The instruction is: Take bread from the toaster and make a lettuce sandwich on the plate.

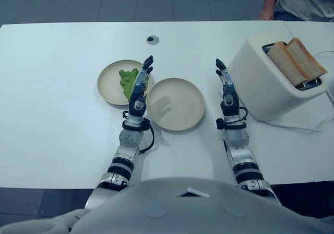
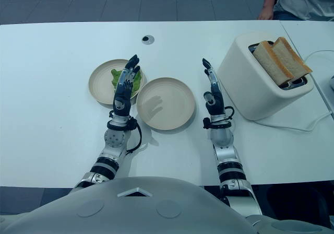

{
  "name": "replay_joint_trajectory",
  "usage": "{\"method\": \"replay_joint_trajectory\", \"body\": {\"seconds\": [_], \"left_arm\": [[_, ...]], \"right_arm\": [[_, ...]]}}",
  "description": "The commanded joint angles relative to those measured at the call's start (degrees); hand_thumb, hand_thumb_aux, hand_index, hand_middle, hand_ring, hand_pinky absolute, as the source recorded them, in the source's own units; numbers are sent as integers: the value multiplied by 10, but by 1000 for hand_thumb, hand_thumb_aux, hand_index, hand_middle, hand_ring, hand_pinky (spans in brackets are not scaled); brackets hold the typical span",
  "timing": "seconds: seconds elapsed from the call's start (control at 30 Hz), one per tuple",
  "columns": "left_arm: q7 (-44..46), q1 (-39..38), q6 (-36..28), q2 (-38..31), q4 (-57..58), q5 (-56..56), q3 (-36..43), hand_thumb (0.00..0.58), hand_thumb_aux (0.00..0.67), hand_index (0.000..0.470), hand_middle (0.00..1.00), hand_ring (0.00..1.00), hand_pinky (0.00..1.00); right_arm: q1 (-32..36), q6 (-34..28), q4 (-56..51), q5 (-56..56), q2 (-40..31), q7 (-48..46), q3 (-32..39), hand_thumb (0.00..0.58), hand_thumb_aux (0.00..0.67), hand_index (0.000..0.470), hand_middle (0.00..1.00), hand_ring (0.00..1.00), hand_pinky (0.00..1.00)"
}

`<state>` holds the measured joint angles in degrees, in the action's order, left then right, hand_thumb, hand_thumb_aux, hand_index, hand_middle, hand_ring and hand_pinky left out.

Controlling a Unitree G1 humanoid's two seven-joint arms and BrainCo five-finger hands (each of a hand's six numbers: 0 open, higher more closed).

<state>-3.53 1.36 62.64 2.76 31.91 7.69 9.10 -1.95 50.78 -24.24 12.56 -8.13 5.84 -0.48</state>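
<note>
White bench, tiled floor behind | toaster at right, two bread slices in its slots | empty plate centre, lettuce on side plate left of it | left robot hand and right robot hand flat-fingered, empty, flanking the empty plate | advice: grip one slice's exposed top, lift straight up.

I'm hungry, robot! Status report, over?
Left hand, right hand open, holding nothing. Bread in toaster. Lettuce on left plate, middle plate beside it. Nothing blocking toaster.
</note>
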Motion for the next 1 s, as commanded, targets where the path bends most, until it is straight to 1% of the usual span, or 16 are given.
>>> {"method": "replay_joint_trajectory", "body": {"seconds": [0.03, 0.27, 0.3, 0.33, 0.4, 0.43, 0.5, 0.53, 0.57, 0.63, 0.73, 0.83, 1.0], "left_arm": [[-7, -22, -9, 3, 26, 16, -6, 0, 0, 0, 0, 0, 0], [-16, -19, -7, 3, 31, 20, -4, 0, 0, 0, 0, 0, 0], [-17, -19, -7, 3, 31, 21, -4, 0, 0, 0, 0, 0, 0], [-19, -19, -7, 3, 30, 21, -4, 0, 0, 0, 0, 0, 0], [-20, -20, -6, 1, 29, 22, -5, 0, 0, 0, 0, 0, 0], [-21, -20, -6, -1, 29, 21, -6, 0, 0, 0, 0, 0, 0], [-21, -19, -6, -4, 30, 21, -7, 0, 0, 0, 0, 0, 0], [-22, -19, -6, -5, 30, 21, -7, 0, 0, 0, 0, 0, 0], [-24, -18, -6, -5, 31, 23, -8, 0, 0, 0, 0, 0, 0], [-28, -18, -6, -4, 31, 26, -8, 0, 0, 0, 0, 0, 0], [-29, -23, -6, -4, 28, 30, -6, 0, 0, 0, 0, 0, 0], [-30, -26, -7, -8, 24, 32, -7, 0, 0, 0, 0, 0, 0], [-32, -23, -7, -9, 20, 36, -8, 0, 0, 0, 0, 0, 0]], "right_arm": [[5, -8, -7, 6, -3, -1, 4, 0, 0, 0, 0, 0, 0], [7, -10, 9, 7, -11, -5, 5, 0, 0, 0, 0, 0, 0], [6, -8, 21, 11, -14, -5, 3, 0, 0, 0, 0, 0, 0], [3, -4, 56, 26, -19, 3, -7, 0, 0, 0, 0, 0, 0], [5, -5, 164, 58, -47, 27, -72, 0, 0, 0, 0, 0, 0], [11, -15, 219, 62, -69, 40, -123, 0, 0, 0, 0, 0, 0], [31, -64, 293, 78, -128, 62, -236, 0, 0, 0, 0, 0, 0], [39, -106, 296, 105, -165, 78, -291, 0, 0, 0, 0, 0, 0], [43, -152, 274, 134, -204, 93, -332, 0, 0, 0, 0, 0, 0], [27, -223, 221, 201, -258, 122, -372, 0, 0, 0, 0, 0, 0], [-16, -294, 144, 259, -300, 152, -377, 0, 0, 0, 0, 0, 0], [-46, -334, 88, 277, -316, 150, -347, 0, 0, 0, 0, 0, 0], [-26, -366, 9, 277, -353, 130, -272, 0, 0, 0, 0, 0, 0]]}}
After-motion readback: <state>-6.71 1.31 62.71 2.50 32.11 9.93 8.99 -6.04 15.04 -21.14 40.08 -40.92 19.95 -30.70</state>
